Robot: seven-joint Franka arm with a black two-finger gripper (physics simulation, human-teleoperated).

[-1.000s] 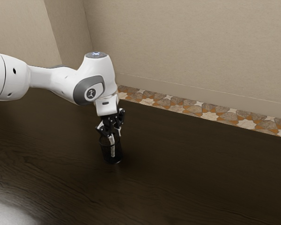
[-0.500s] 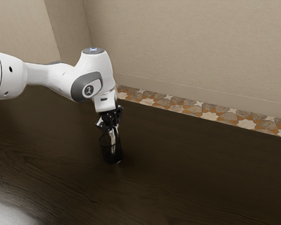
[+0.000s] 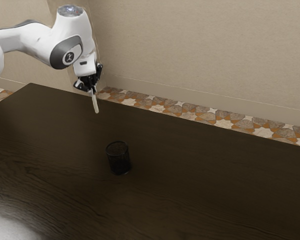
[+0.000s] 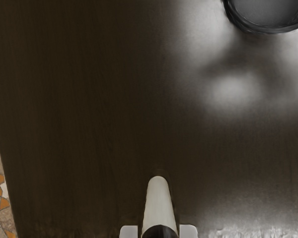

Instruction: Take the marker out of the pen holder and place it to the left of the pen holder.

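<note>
High over the table, toward the exterior view's upper left, my gripper (image 3: 93,89) is shut on the white marker (image 3: 95,103), which hangs down below the fingers, slightly tilted. In the wrist view the marker (image 4: 159,207) lies between the two fingertips of my gripper (image 4: 159,232). The black mesh pen holder (image 3: 118,158) stands upright on the table, apart from the marker and lower than my hand. Part of the pen holder's dark rim (image 4: 258,29) shows in the wrist view.
The dark wooden table (image 3: 190,175) extends around the pen holder. Beyond its far edge run a patterned tile floor (image 3: 223,123) and a beige wall (image 3: 200,50).
My hand has risen and moved toward the exterior view's upper left, lifting the marker out of the pen holder. The pen holder has stayed in place.
</note>
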